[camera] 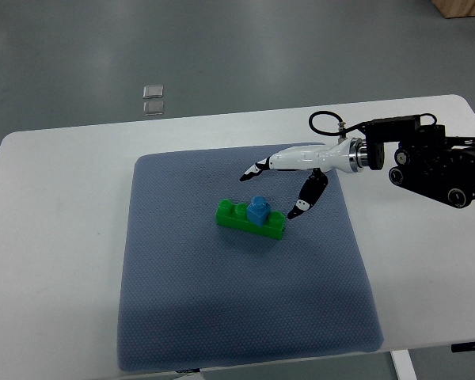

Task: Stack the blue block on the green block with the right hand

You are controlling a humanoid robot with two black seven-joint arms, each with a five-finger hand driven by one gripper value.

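Grey-blue mat (pixel 245 317), blue block (pixel 259 210) atop green block (pixel 250 218) — right hand (pixel 289 178) fingers (pixel 253 170) spread, empty

The blue block (pixel 259 210) is seated on top of the green block (pixel 250 219), near the centre of the grey mat (pixel 182 301) on the white table (pixel 55 261). The right hand (pixel 289 184) is positioned at the blocks' 2 o'clock, fingers spread, nothing held.

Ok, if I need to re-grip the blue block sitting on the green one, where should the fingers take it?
Probably grip the blue block by its side faces, coming down from above on the right hand's side. It sits upright on the green block, whose studs flank it, so only its upper part is free.
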